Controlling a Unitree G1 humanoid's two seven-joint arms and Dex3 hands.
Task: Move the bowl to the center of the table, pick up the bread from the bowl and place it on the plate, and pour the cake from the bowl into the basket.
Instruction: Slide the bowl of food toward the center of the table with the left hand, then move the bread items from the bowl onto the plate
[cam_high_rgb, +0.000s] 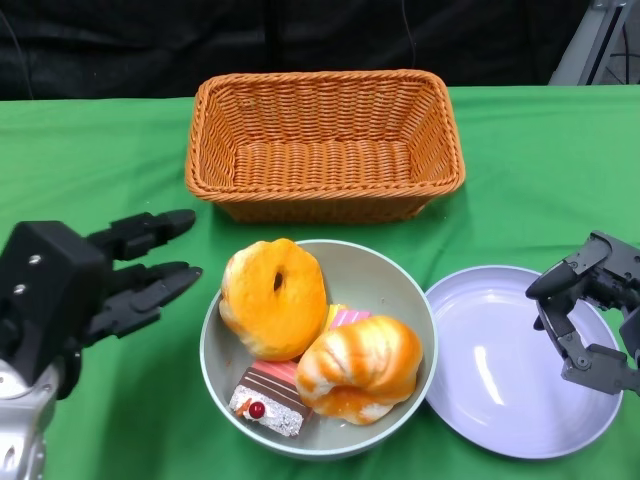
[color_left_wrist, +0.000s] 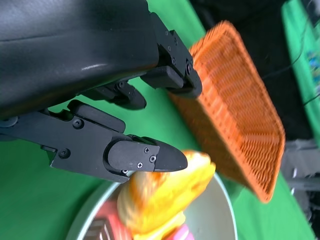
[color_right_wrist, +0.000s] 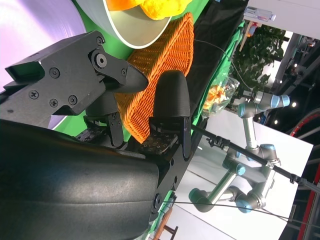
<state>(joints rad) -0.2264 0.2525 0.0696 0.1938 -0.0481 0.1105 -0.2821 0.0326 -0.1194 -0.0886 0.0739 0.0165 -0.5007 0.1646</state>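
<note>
Head view: bowl (cam_high_rgb: 412, 300) sits mid-bench, plate (cam_high_rgb: 500, 400) touching its right; left hand (cam_high_rgb: 95, 285) empty, fingers spread toward the bread (cam_high_rgb: 273, 297), nearer than right hand (cam_high_rgb: 590, 315), also empty, over plate.
Left wrist view: bread just beyond fingertips (color_left_wrist: 150, 156).

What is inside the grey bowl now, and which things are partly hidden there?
The bowl holds two orange breads: a ring and a twisted bun. A chocolate cake slice lies at the front. A pink cake shows between the breads, mostly covered by them.
</note>
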